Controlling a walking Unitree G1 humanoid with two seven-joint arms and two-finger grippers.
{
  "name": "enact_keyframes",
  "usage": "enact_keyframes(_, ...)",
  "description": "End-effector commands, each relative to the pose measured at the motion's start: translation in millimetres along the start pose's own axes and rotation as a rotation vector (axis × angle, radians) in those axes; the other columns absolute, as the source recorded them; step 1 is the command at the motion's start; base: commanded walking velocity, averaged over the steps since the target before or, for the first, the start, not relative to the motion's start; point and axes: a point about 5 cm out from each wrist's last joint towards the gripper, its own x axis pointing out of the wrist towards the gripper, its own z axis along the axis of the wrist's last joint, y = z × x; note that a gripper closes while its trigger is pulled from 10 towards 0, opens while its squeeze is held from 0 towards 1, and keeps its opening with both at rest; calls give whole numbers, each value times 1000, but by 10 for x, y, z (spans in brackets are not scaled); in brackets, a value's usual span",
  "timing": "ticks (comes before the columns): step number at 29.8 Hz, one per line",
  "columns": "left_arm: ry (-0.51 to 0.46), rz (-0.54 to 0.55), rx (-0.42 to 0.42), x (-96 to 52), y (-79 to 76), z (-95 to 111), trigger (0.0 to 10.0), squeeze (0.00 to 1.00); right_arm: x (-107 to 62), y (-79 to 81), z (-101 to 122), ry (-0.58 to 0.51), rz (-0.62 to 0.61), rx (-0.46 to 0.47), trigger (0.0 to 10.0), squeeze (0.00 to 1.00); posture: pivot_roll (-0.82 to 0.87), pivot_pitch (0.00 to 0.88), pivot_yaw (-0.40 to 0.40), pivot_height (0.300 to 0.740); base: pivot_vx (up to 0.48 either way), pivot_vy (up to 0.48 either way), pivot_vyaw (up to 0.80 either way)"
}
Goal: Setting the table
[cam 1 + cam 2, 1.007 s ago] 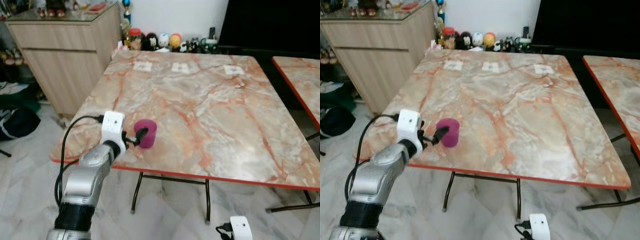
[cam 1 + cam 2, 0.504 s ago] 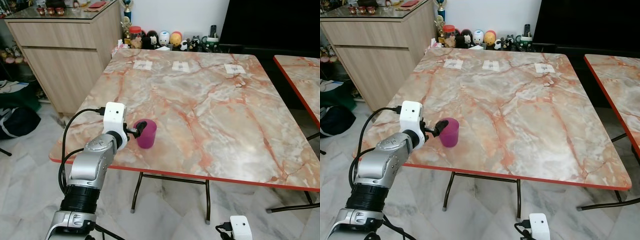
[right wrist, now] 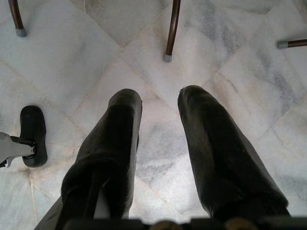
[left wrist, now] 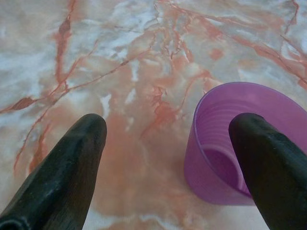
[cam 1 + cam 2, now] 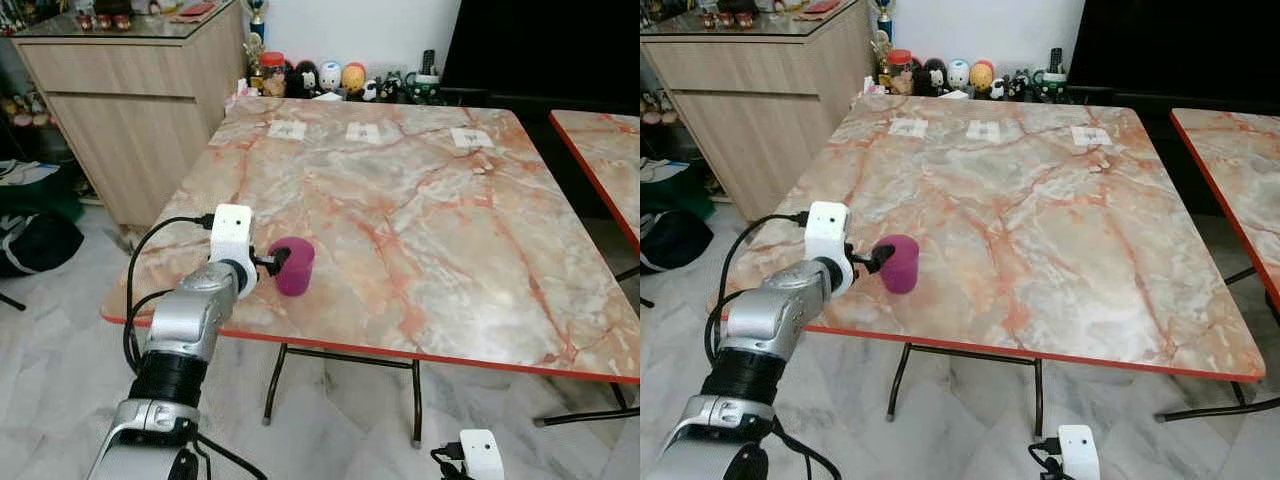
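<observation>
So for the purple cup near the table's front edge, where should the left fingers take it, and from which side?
Grip the purple cup by its rim wall, coming from the robot's side of the table. It stands upright with its mouth open, so one finger can go inside and one outside. The left gripper is open, one finger over the cup's mouth, the other over bare tabletop.

I'm seeing a small purple plastic cup [image 5: 294, 266], upright and empty, sitting near the marble table's [image 5: 420, 220] front-left edge.
</observation>
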Motion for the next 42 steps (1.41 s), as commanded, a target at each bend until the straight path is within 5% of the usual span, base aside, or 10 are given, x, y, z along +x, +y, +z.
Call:
enact_keyframes(1, 4, 15, 19, 21, -7, 37, 10000, 0, -1, -3, -5, 1, -6, 15, 10000, 0, 83, 22, -14, 740, 0, 0, 0)
enact_keyframes(7, 12, 36, 45, 58, -2, 49, 10000, 0, 0, -1, -4, 0, -6, 17, 10000, 0, 82, 21, -14, 740, 0, 0, 0)
enact_keyframes(8, 14, 37, 49, 58, -2, 46, 8667, 0, 0, 0, -5, 1, -6, 17, 10000, 0, 84, 19, -15, 740, 0, 0, 0)
enact_keyframes(9, 16, 37, 50, 55, -2, 42, 1412, 0, -1, 1, -6, 1, -6, 16, 10000, 0, 84, 17, -15, 740, 0, 0, 0)
enact_keyframes(10, 16, 37, 50, 55, -2, 42, 1412, 0, -1, 1, -6, 1, -6, 16, 10000, 0, 84, 17, -15, 740, 0, 0, 0)
enact_keyframes(11, 16, 35, 52, 53, -3, 40, 0, 0, -1, 1, -8, 1, -6, 17, 10000, 0, 85, 12, -16, 740, 0, 0, 0)
enact_keyframes(42, -16, -96, 128, 2, -139, 27, 0, 0, -2, 7, -14, 4, -4, 9, 10000, 0, 92, 0, -22, 740, 0, 0, 0)
